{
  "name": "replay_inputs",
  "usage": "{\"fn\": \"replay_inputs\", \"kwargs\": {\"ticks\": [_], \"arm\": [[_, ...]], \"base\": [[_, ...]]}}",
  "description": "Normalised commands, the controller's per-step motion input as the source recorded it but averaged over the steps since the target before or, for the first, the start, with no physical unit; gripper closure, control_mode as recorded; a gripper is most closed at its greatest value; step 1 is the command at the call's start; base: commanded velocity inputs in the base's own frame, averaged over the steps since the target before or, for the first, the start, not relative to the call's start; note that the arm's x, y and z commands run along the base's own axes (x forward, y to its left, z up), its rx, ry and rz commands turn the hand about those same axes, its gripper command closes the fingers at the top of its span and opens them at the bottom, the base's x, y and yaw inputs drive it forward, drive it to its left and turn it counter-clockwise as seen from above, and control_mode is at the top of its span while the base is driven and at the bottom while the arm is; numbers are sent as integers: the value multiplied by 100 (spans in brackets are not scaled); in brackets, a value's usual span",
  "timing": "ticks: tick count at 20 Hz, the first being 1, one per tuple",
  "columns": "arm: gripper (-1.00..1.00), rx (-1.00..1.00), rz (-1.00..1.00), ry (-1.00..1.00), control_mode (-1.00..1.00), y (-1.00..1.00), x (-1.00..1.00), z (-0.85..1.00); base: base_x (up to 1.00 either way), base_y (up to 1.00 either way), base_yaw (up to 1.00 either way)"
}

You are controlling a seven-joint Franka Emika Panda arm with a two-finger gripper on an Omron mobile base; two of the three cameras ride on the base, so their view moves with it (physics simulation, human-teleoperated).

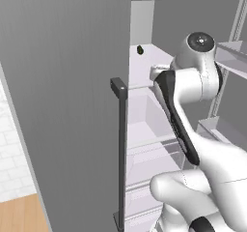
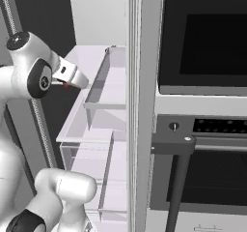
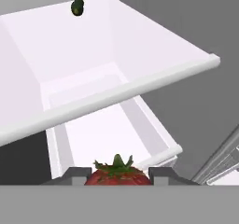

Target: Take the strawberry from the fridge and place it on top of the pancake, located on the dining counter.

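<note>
Both fingertips (image 3: 79,173) of the hand (image 3: 117,175) flank the strawberry (image 3: 117,176).

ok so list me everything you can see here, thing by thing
strawberry: one, red with green leaves, between the finger tips at the bottom of the hand view
small dark green item: one, at the back of the fridge's upper shelf; too small to identify
fridge: one, grey, doors open, white shelves and drawers inside, dark bar handle
oven: one, black, built in to the right of the fridge
floor: light wood, lower left of the left base view
arm: one, white with dark joints, reaching into the fridge
gripper: one, dark tips, shut on strawberry
</note>
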Motion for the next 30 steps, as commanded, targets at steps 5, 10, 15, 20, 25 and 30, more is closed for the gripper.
{"fn": "replay_inputs", "kwargs": {"ticks": [5, 10, 15, 20, 25, 30], "arm": [[100, 0, 0, 0, -100, 1, -100, 6], [100, -2, 0, 0, -100, 13, -77, 0], [100, -9, 4, 0, -100, 22, -12, -3], [100, -1, 0, -2, -100, 1, -8, 0], [100, 0, 0, -8, 100, 0, -20, 0], [100, 0, 0, 0, 100, 0, 0, 0]], "base": [[0, 0, 0], [0, 0, 0], [0, 0, 0], [0, 0, 0], [-80, 8, 0], [-100, 1, 0]]}}
